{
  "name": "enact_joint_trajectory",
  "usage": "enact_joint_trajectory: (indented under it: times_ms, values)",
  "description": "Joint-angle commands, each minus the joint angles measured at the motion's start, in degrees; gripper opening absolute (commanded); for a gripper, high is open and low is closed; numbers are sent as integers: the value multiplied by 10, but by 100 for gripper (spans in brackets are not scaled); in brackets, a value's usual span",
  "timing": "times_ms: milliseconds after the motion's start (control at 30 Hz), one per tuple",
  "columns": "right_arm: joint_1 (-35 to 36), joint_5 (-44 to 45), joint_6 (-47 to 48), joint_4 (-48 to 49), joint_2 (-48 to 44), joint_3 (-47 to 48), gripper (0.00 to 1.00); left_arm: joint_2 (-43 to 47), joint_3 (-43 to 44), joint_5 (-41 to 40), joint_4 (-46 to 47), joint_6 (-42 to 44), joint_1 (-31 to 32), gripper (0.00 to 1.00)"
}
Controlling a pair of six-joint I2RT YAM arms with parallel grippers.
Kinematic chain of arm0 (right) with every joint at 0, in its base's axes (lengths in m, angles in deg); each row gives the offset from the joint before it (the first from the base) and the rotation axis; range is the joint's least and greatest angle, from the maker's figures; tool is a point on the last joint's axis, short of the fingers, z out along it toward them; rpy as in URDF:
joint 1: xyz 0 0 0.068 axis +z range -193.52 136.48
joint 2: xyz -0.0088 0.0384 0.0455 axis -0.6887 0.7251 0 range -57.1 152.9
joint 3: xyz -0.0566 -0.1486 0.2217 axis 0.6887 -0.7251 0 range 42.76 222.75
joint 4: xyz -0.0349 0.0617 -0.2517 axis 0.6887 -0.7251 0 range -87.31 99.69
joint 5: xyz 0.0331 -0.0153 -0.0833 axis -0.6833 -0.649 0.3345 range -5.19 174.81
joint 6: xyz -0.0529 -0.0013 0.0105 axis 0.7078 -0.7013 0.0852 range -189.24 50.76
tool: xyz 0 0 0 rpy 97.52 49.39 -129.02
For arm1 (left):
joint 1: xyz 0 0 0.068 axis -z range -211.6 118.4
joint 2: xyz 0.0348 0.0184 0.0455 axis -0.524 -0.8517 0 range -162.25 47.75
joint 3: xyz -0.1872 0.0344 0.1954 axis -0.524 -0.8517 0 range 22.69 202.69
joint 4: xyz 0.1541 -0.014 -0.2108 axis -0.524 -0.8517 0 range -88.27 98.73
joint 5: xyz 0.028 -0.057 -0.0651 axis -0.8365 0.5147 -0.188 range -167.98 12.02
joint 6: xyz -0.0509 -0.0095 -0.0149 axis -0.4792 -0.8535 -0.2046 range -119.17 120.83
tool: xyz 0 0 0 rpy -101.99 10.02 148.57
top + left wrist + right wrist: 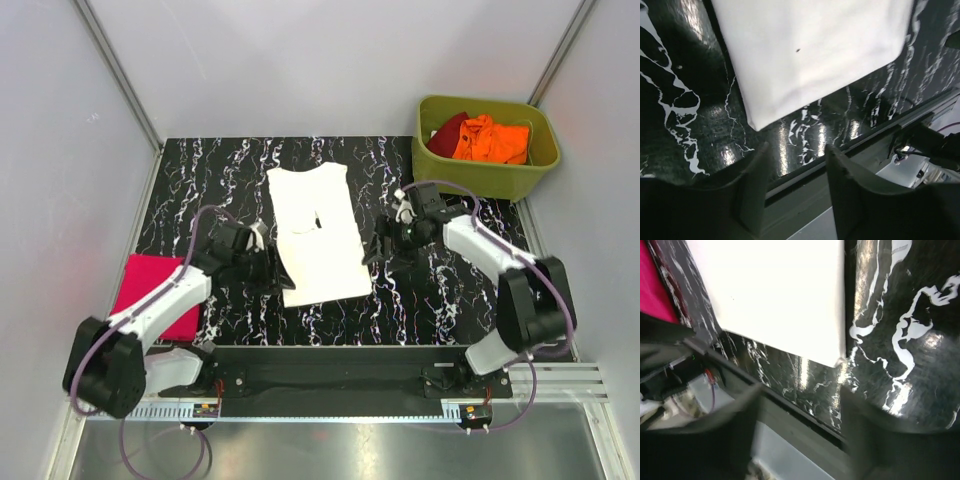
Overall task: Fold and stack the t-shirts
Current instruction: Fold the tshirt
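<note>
Top external shows the white t-shirt point(315, 235) mid-table, already narrowed lengthwise, between the left gripper point(262, 258) and right gripper point(378, 248), both spread and empty, so pinching its near hem corners, seen close only by the wrist views, seems next, while only overhead shows the olive tub point(485, 165).

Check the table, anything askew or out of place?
Minor only: the white t-shirt lies slightly rotated on the table, its near end angled toward the right. The orange t-shirt and dark red t-shirt sit crumpled in the green tub. Nothing spilled or damaged.
</note>
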Motion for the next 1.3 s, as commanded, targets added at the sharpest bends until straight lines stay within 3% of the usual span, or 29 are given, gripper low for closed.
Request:
enact_joint_trajectory:
  times_ms: [0,167,200,233,267,400,567,867,1100,1267]
  values:
    - [34,153,38,-78,-92,56,99,51,67,-67,-73,36,0,60]
    - [31,284,-30,-97,-149,43,100,75,94,-112,-113,44,0,76]
    - [18,262,-37,-99,-151,36,100,78,92,-118,-118,43,0,77]
    - [11,232,-28,-81,-150,29,99,81,86,-125,-128,39,0,75]
    - [9,209,-20,-71,-144,19,90,82,81,-130,-133,32,0,72]
    - [10,161,-34,-60,-105,7,76,94,29,-111,-114,-8,1,58]
    - [9,46,-59,46,-86,-77,69,99,-43,-90,-48,-73,-1,49]
    - [9,-38,-114,158,4,-122,38,76,-134,-64,78,-213,-19,56]
    - [9,-47,-109,163,16,-109,35,16,-148,-82,147,-267,-13,52]
    - [9,-48,-107,163,16,-112,36,-8,-111,-118,85,-277,-1,50]
